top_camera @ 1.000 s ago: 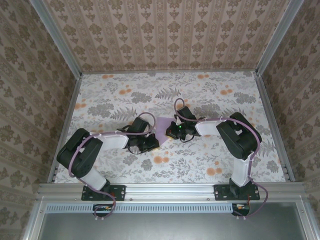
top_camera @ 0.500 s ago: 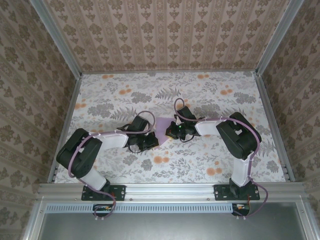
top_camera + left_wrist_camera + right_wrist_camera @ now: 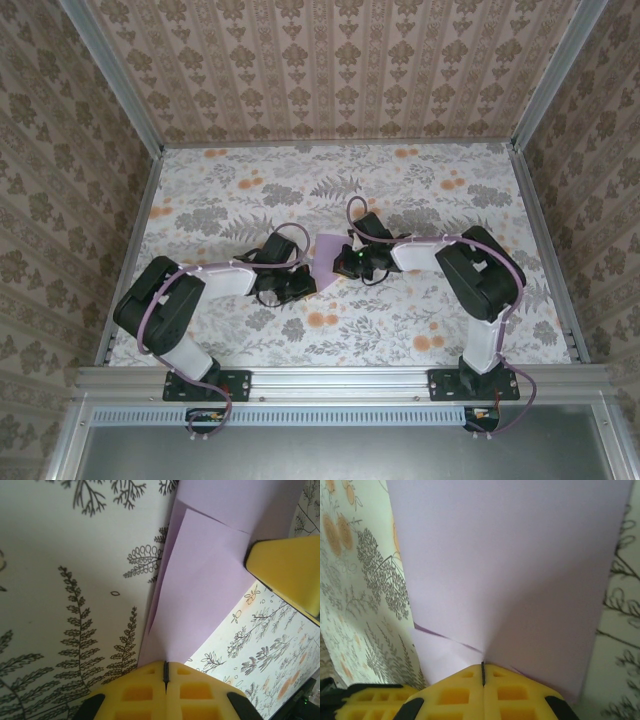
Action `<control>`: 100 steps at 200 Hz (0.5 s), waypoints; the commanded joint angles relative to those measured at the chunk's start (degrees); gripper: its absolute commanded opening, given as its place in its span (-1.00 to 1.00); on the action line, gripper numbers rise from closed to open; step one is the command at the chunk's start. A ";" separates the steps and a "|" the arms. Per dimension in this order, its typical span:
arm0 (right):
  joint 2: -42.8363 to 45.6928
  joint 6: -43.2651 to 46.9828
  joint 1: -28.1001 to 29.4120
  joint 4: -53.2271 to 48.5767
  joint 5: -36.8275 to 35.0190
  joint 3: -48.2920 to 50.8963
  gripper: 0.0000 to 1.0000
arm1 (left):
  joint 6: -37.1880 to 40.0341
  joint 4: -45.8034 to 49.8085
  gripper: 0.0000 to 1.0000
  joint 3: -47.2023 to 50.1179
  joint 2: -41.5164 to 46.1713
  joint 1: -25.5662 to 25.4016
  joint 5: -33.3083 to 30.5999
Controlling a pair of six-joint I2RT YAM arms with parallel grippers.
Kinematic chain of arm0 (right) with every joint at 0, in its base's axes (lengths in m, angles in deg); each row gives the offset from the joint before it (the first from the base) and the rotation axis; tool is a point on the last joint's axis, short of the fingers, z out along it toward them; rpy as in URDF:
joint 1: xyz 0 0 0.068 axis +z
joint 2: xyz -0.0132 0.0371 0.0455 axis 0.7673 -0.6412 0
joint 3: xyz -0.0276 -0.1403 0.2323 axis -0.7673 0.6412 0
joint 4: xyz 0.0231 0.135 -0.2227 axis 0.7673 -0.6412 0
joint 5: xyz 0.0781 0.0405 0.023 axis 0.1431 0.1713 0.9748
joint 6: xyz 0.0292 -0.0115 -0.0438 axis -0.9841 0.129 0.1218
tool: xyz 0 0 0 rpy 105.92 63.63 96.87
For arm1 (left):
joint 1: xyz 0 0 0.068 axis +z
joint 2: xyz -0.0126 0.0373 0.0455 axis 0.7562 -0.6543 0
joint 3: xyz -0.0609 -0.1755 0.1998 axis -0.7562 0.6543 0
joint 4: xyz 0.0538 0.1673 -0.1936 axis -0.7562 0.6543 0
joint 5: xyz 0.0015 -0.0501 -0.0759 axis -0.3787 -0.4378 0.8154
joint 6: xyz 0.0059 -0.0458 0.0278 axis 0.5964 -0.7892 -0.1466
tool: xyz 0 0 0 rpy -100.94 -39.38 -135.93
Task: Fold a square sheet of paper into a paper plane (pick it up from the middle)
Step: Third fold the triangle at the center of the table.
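Note the left gripper with the last sliver of opening gone since a second ago: jaws pressed flat together on the end of the square sheet of paper nearest it. Note the right gripper likewise clamped tight, unchanged over that second, on the opposite margin, just beside a crease bounding a folded flap. Locate the sheet near the middle of the worktop, between the two wrists and well apart from every edge; from above, a slightly narrower lavender patch than a second ago. Cannot tell whether lifted clear or partly resting on the floral surface. Treat as a two-point hold now established. Judge the task as early: some folding done, no pointed dart shape yet. Expect the next move to call for travel of the right arm alone. Beware tearing or slipping of thin paper under uneven pull.
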 commanded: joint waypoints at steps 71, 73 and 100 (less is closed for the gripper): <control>-0.38 -0.85 7.24 -0.50 -1.29 0.13 -1.00 | 1.60 5.90 -1.00 2.04 -2.57 0.43 -1.76; -0.52 -0.78 7.26 -0.49 -1.23 0.11 -1.00 | 1.60 5.91 -1.00 2.00 -2.61 0.43 -1.75; -1.78 -0.23 7.26 -2.24 -1.83 -0.75 -1.00 | 1.70 6.08 -1.00 1.98 -2.63 0.43 -1.87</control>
